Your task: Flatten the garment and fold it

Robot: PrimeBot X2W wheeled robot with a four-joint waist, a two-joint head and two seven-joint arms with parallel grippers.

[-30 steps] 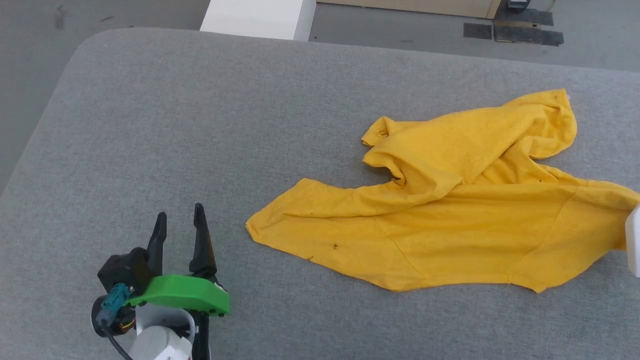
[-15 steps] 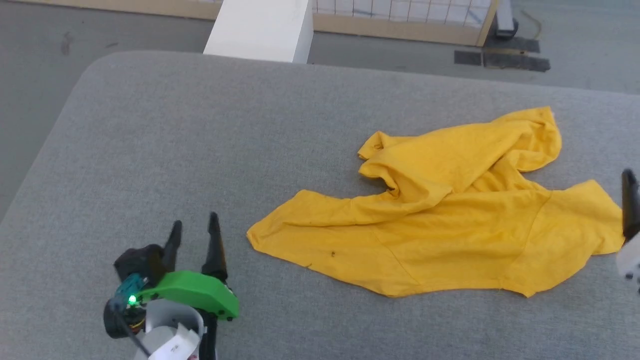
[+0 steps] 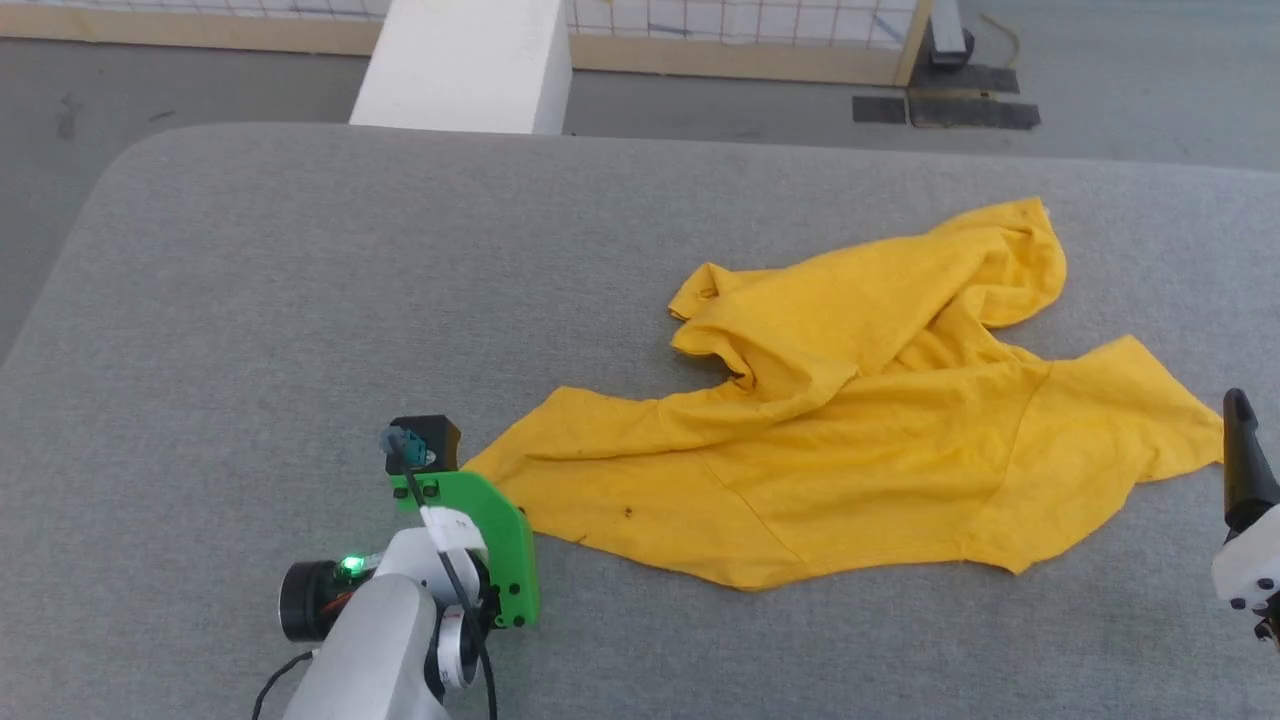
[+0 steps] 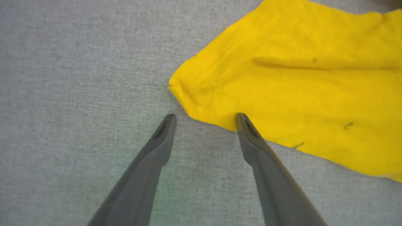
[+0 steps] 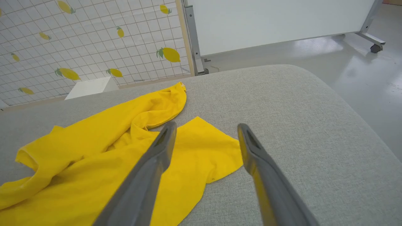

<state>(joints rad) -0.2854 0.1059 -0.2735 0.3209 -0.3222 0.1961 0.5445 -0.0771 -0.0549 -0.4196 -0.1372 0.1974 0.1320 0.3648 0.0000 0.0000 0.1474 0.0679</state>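
The garment (image 3: pixel 860 420) is a mustard-yellow T-shirt lying crumpled on the grey padded table (image 3: pixel 250 300), plain side up, with a bunched fold at its upper left. In the left wrist view my left gripper (image 4: pixel 205 116) is open just above the table. It points down at the garment's left corner (image 4: pixel 282 78), and its right fingertip (image 4: pixel 241 121) meets the hem. In the head view the green wrist mount (image 3: pixel 480 540) hides those fingers. My right gripper (image 5: pixel 206 126) is open and hovers over the garment's right corner (image 5: pixel 204 150). One right finger (image 3: pixel 1243 460) shows at the right edge.
A white block (image 3: pixel 465 60) stands beyond the table's far edge, in front of a wood-framed grid panel (image 3: pixel 740 20). The table's rounded right end (image 5: pixel 329 103) drops to grey floor. A white board on castors (image 5: pixel 282 22) stands further off.
The head camera has shifted. My left arm has swung right to the garment's left corner, fingers turned downward under the wrist. The right gripper has come further into view. The garment keeps its shape except at the right sleeve, which has dropped.
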